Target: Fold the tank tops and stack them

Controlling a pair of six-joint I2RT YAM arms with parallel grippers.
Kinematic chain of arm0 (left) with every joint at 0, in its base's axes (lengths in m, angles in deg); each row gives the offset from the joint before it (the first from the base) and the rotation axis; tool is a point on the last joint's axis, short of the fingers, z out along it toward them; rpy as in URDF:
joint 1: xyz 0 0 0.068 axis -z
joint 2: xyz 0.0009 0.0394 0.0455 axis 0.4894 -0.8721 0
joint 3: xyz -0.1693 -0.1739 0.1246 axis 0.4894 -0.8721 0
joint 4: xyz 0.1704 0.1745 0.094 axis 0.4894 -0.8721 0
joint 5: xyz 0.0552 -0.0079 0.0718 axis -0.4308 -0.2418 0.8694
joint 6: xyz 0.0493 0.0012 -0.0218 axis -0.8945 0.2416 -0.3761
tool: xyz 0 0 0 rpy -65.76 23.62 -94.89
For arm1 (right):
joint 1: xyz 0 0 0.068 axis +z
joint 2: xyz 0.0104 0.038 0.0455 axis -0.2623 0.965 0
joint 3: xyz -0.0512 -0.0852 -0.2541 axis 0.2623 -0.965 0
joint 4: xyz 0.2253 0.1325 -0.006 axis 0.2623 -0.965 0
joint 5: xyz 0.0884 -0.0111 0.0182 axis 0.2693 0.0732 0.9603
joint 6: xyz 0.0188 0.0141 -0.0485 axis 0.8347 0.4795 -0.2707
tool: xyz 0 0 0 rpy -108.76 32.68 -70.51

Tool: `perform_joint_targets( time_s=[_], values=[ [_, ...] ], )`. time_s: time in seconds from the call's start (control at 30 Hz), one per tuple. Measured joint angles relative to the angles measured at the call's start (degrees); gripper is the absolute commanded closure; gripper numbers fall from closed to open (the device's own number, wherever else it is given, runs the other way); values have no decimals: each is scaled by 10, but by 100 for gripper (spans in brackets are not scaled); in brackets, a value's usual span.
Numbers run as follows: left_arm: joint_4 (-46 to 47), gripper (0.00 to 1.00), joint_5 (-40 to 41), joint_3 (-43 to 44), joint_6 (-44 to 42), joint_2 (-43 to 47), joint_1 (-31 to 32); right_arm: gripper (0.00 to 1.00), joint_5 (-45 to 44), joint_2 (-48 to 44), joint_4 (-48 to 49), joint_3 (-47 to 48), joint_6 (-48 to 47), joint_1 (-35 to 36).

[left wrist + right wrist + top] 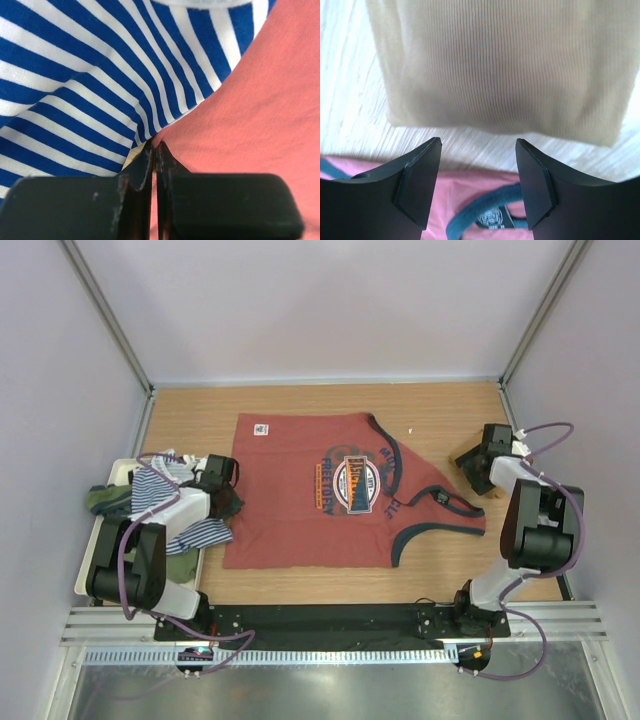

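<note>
Left gripper (pixel 154 150) is clamped tight where the striped top (pixel 75 75) meets the rust-red top (pixel 260 125); right gripper (pixel 479 185) stands wide, empty, beside the tan top (pixel 505 65).

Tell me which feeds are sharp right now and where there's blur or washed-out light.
Top external: even light, sharp, the rust-red tank top with its chest graphic shows clearly. Left wrist: the navy-white striped tank top is crisp, the black fingers soft up close. Right wrist: the tan ribbed tank top is blurred, the wooden table washed out pale.
</note>
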Motion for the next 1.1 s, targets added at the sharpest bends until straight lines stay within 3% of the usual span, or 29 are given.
perform_joint_targets(
  time_s=[0.43,0.53,0.77,1.0,1.1],
  values=[
    [16,100,10,-26,14,25,0,30,-51,81,-49,111,-3,17],
    [17,100,12,-33,17,33,0,36,-52,76,-48,116,-27,56],
    [19,100,14,-34,18,33,0,43,-30,-32,-64,74,-112,179],
    [20,100,13,-34,19,33,0,32,-18,-120,-113,40,-155,237],
    [23,100,9,-34,18,32,0,36,-16,-132,-127,17,-159,265]
  ],
)
